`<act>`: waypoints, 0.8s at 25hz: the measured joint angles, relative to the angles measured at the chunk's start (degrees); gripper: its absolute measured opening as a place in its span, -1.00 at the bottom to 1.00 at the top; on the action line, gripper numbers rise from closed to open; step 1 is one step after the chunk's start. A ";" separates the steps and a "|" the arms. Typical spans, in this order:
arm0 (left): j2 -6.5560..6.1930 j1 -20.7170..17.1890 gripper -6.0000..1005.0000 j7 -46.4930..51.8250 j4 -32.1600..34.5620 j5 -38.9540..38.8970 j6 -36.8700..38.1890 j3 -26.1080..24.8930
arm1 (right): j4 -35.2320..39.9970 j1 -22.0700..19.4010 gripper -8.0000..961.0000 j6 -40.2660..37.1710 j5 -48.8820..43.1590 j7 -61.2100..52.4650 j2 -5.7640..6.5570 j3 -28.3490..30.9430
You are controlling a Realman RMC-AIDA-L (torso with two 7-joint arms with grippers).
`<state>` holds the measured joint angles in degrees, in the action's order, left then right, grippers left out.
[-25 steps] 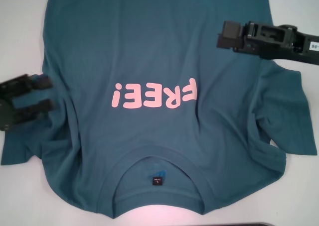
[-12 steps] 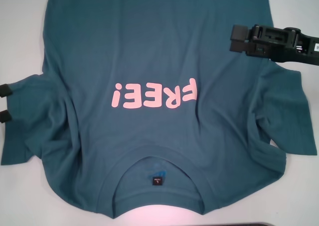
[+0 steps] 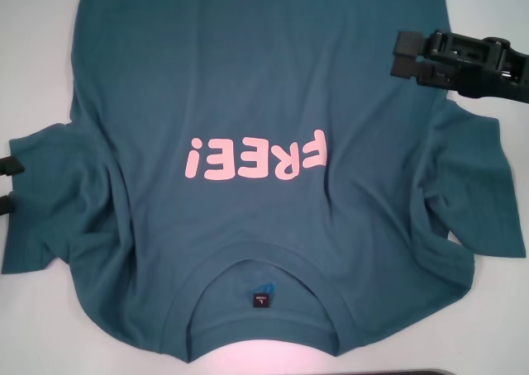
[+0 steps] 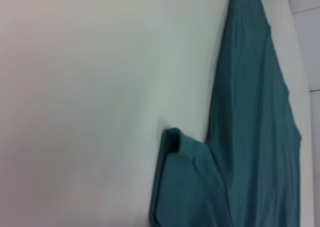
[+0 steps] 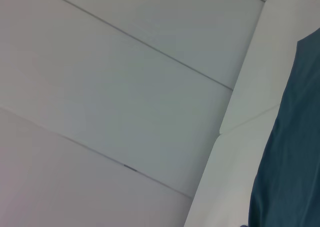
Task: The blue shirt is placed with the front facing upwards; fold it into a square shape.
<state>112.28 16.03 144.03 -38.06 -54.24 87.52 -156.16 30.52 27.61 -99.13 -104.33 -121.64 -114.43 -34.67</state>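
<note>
Teal-blue T-shirt lies print-up (wrinkled sleeves); left gripper spread wide at its sleeve, right gripper above, width unclear.

The right gripper is matte black plastic: a blocky, square-ended tip leads back into a longer housing with ribbed, moulded edges and small recesses along its top. A rounded knob-like bump sits partway along the housing. Of the left gripper only two short black finger stubs show, flat-ended and plain.
</note>
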 joint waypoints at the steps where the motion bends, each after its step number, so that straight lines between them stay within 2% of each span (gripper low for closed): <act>1: 0.13 0.17 0.58 -0.47 0.00 0.32 -0.30 0.00 | -0.01 -0.04 0.77 0.00 0.01 0.00 0.00 0.17; 20: 0.35 -0.05 0.58 -1.87 -0.52 0.55 -2.51 -0.72 | -0.03 -0.07 0.77 -0.10 0.01 0.00 -0.28 0.49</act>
<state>112.63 15.99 142.17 -38.59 -53.69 85.01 -156.88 30.49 27.55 -99.23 -104.32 -121.64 -114.71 -34.19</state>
